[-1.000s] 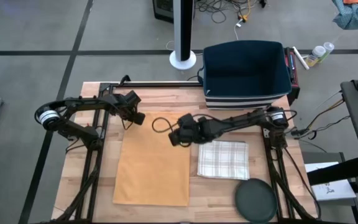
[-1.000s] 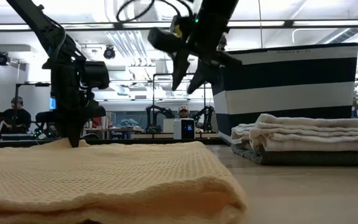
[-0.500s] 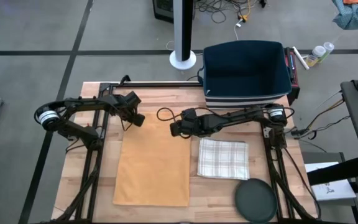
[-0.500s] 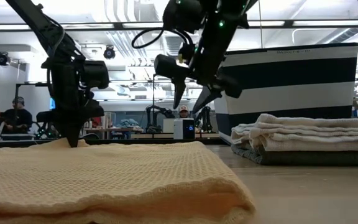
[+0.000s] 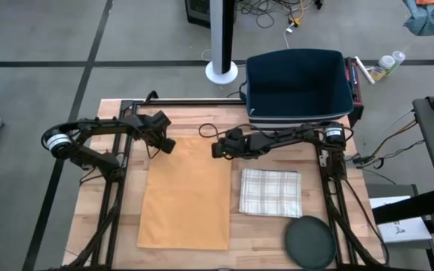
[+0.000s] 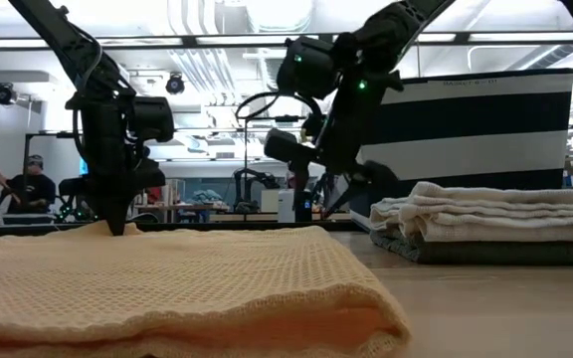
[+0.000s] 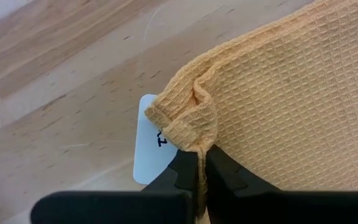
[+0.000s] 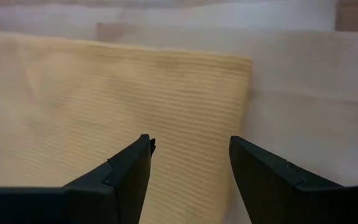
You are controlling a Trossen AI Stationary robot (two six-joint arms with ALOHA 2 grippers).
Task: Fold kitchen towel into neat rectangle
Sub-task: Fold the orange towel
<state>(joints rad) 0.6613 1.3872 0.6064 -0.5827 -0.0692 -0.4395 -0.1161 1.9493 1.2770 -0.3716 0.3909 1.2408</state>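
The soft, limp yellow waffle-weave kitchen towel (image 5: pixel 184 192) probably handled best by corners: left hand (image 7: pixel 199 163) clamped one, right hand (image 5: pixel 215 147) hovered apart.

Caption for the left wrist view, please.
Left gripper, jaws shut, pinches a bunched corner of the yellow waffle-weave towel above a white label.

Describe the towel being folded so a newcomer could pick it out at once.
Start at the wooden table in front of the dark blue striped bin. The yellow waffle-weave towel lies as a tall rectangle in the table's middle. Unlike the smaller white checked towel to its right, it is plain yellow, and the left gripper pinches its far-left corner.
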